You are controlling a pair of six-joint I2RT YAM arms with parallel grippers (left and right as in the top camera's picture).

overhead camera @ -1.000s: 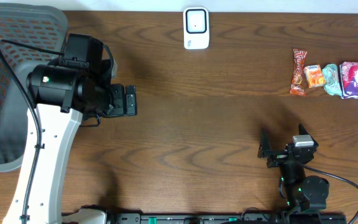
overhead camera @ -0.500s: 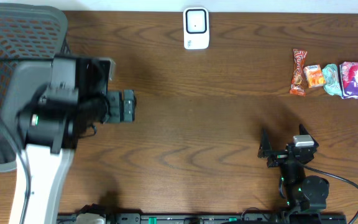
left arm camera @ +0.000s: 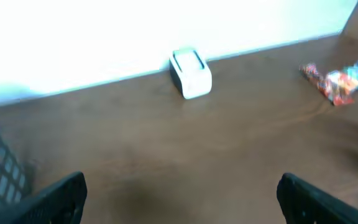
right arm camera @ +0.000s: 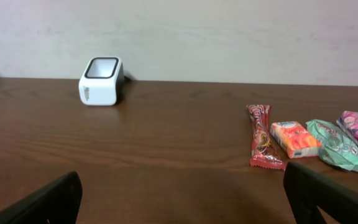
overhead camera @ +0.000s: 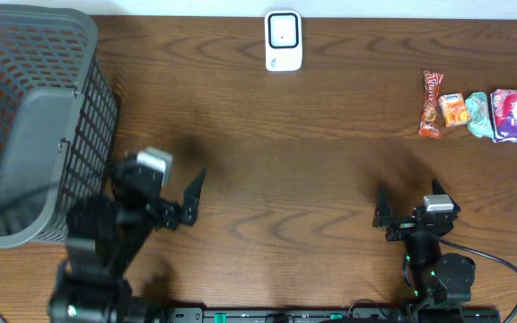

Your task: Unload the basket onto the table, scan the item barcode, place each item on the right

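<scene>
Snacks (overhead camera: 483,112) lie at the far right, scanner (overhead camera: 284,40) at the far edge; left gripper (left arm camera: 179,199) and right gripper (right arm camera: 179,196) both spread apart, empty.

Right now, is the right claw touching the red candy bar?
Apart. The overhead view shows the right claw open and empty, with a broad stretch of bare table between it and the red candy bar farther back.

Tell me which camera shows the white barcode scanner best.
Right wrist: the scanner is sharp, with its dark-rimmed top and one side both visible. Overhead shows the scanner small and only from straight above. Left wrist shows the scanner blurred, with little detail.
</scene>
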